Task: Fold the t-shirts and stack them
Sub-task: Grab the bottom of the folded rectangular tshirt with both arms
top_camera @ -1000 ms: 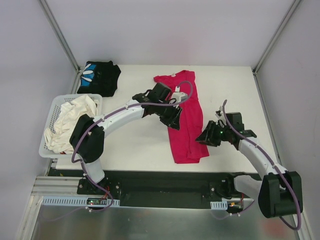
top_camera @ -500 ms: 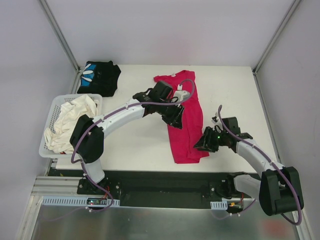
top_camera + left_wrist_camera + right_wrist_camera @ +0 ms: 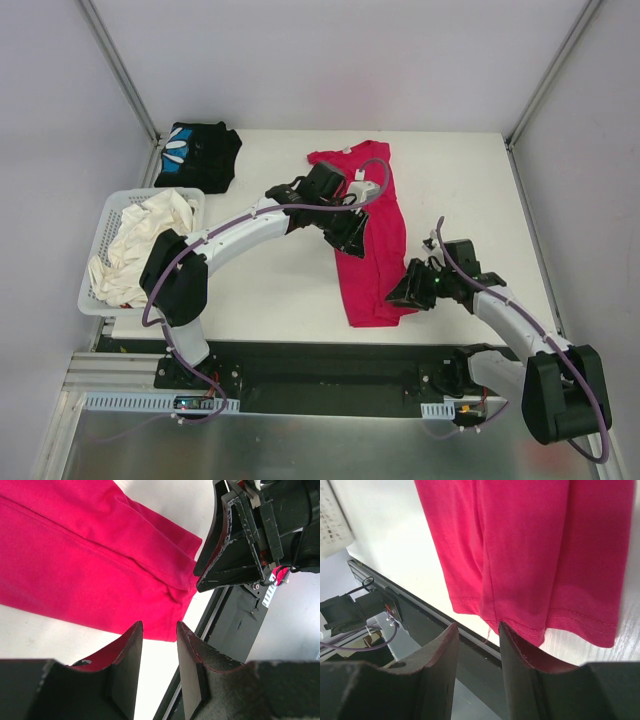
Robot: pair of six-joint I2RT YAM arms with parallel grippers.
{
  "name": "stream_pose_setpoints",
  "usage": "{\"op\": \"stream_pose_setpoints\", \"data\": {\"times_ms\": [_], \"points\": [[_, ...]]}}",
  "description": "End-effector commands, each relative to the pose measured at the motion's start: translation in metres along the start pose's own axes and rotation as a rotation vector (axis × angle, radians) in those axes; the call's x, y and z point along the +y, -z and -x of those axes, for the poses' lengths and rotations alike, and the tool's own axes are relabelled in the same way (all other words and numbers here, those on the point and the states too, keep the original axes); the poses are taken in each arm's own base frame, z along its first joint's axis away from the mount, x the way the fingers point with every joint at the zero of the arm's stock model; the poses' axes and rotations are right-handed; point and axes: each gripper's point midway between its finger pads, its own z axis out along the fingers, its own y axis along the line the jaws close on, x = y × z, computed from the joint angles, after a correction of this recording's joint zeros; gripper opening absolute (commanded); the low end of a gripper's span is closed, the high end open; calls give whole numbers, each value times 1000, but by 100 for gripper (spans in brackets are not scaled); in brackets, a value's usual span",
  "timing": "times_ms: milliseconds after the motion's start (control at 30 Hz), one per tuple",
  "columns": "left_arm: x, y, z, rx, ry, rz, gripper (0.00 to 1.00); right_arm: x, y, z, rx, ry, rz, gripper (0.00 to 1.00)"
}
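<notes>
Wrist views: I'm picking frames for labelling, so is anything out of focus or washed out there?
Left wrist: the magenta t-shirt is sharp, the left pincer in the foreground slightly soft; right wrist: hem stitching crisp, the right pincer soft, the white table very bright.

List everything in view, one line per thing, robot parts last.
plain t-shirt: one, magenta-red, laid lengthwise mid-table, hem toward the near edge
printed t-shirt: one, black with blue-and-white print, far left corner of the table
lattice basket: one, white, at the table's left edge
cloth: a heap, cream-white, inside the lattice basket
table: one, white
left end effector: one, black, over the plain t-shirt's middle, jaws apart
right end effector: one, black, at the shirt's near right corner, jaws apart
</notes>
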Motion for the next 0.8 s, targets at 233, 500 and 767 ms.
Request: {"op": "stream_pose_setpoints", "data": {"times_ms": [233, 500, 767], "points": [[-18, 14, 23, -69, -90, -28, 33, 5, -6, 5, 8, -31, 16, 40], [-16, 13, 23, -70, -87, -16, 33, 7, -17, 13, 13, -62, 37, 40], [-15, 14, 25, -75, -89, -6, 33, 2, -27, 12, 47, -74, 22, 40]]}}
